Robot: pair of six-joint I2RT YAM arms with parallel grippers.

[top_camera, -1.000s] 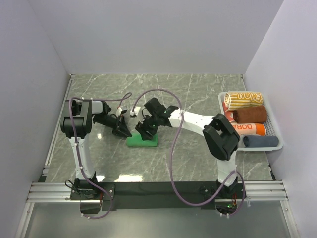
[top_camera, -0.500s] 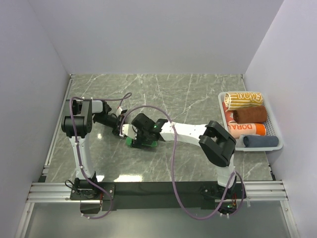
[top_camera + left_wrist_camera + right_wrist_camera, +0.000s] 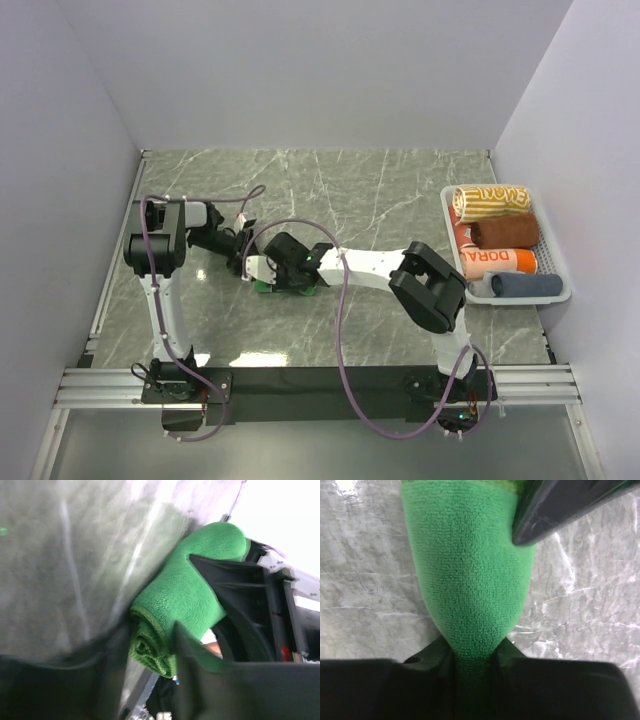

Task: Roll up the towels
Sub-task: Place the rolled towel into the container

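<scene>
The bright green towel [image 3: 185, 595] lies rolled on the marble table; in the top view only a sliver of the green towel [image 3: 262, 290] shows under the grippers. My right gripper [image 3: 471, 655] is shut on the green towel [image 3: 470, 580], which narrows to a pinch between the fingers. From the left, my left gripper [image 3: 150, 652] stands open, and its fingers [image 3: 115, 665] straddle the roll's spiral end. In the top view the right gripper [image 3: 287, 272] sits on the roll and the left gripper [image 3: 241, 262] is just left of it.
A white basket [image 3: 520, 299] at the right edge holds rolled towels: yellow-striped [image 3: 490, 200], brown [image 3: 505, 232], orange-lettered [image 3: 500, 260] and blue-grey [image 3: 525, 285]. White walls close off the table at the back and both sides. A purple cable loops over the right arm.
My right gripper came down onto the green roll and closed on it. My left gripper's fingers spread apart at the roll's end.
</scene>
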